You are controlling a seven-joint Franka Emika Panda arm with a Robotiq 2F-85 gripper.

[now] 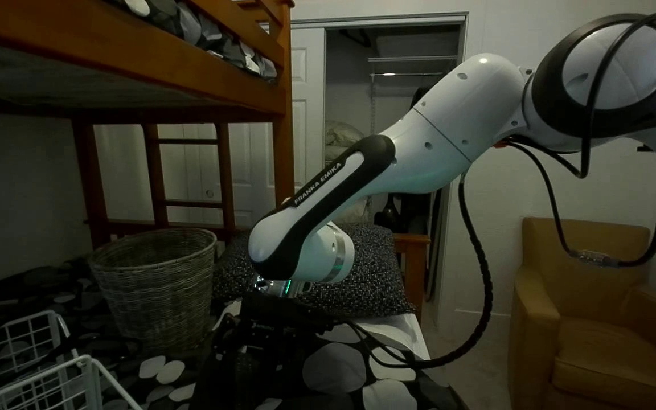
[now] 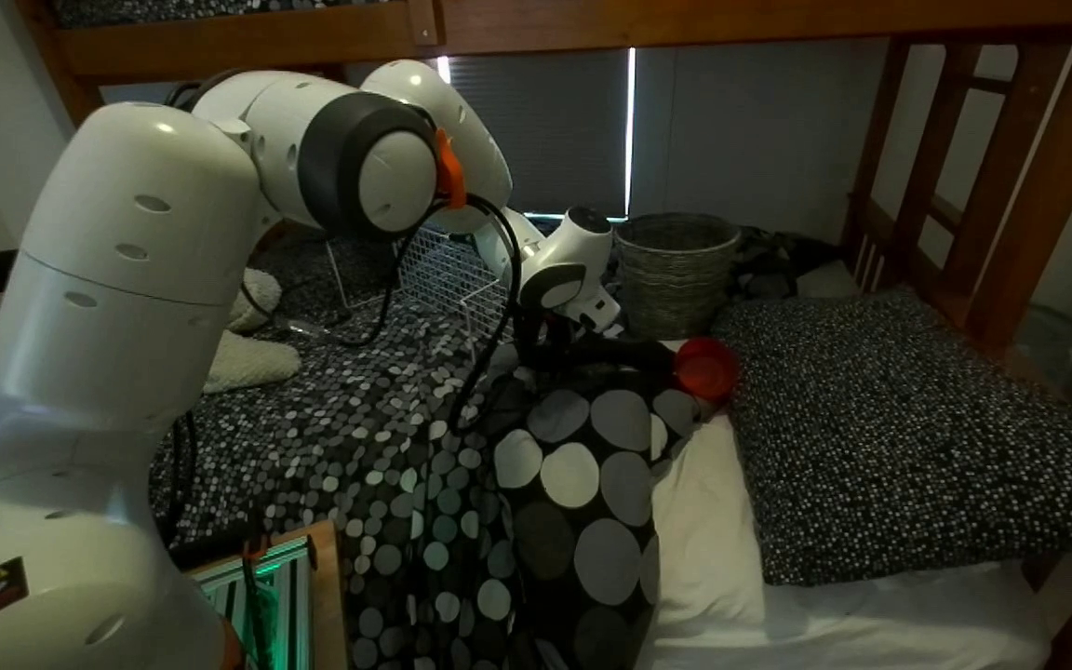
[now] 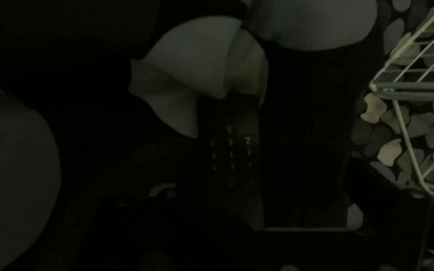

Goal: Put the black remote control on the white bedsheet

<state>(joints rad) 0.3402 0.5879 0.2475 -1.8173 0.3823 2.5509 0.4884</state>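
Observation:
The black remote control (image 3: 230,158) lies on the dark spotted cover in the dark wrist view, its pale key marks facing up. My gripper (image 3: 273,177) is open around it; the remote sits between the fingers, close to the left finger, with a wide dark gap to the right finger. I cannot tell whether the left finger touches it. In both exterior views the gripper (image 1: 251,364) is low over the cover, and the remote cannot be made out. The white bedsheet (image 2: 708,530) shows between the cover and the pillow; it also shows in an exterior view (image 1: 416,330).
A wicker basket (image 1: 154,290) and a white wire basket (image 1: 32,364) stand near the gripper. A red round object (image 2: 707,369) lies by the speckled pillow (image 2: 899,437). The bunk's wooden rail (image 1: 134,62) runs overhead. A tan armchair (image 1: 590,307) stands beside the bed.

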